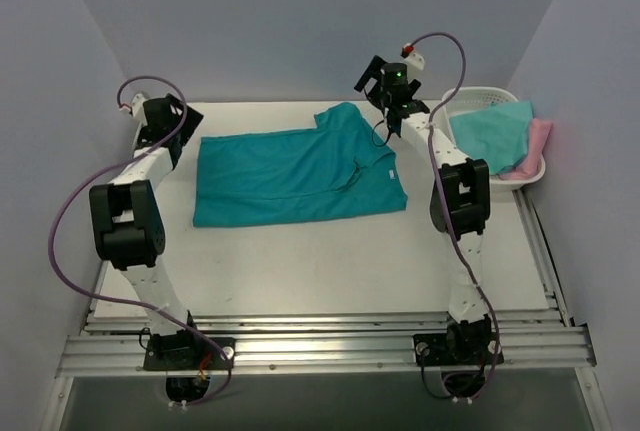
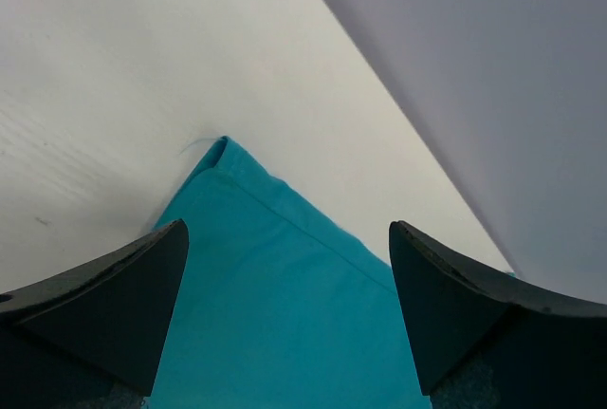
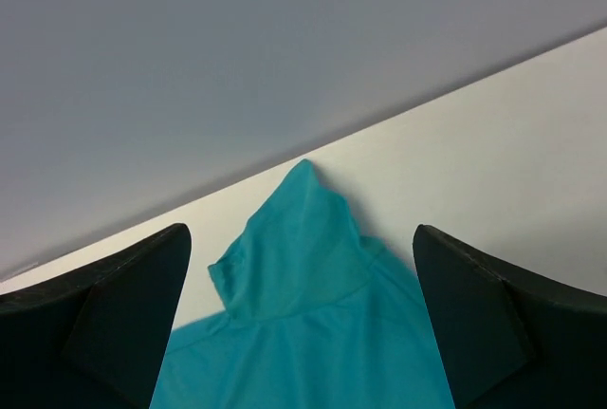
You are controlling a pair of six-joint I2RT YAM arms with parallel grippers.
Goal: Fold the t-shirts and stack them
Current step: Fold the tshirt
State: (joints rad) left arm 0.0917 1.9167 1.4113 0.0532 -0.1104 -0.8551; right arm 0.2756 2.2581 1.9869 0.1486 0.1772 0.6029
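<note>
A deep teal t-shirt lies spread flat on the white table, one sleeve pointing to the far edge. My left gripper is open and empty above the shirt's far left corner; that corner shows between its fingers in the left wrist view, where the gripper holds nothing. My right gripper is open and empty above the far right of the shirt; the right wrist view shows the sleeve between the open fingers of the gripper. An aqua t-shirt and a pale pink t-shirt lie in the basket.
A white slotted plastic basket stands at the far right of the table, close to the right arm. Grey walls close in the back and both sides. A metal rail runs along the near edge by the arm bases.
</note>
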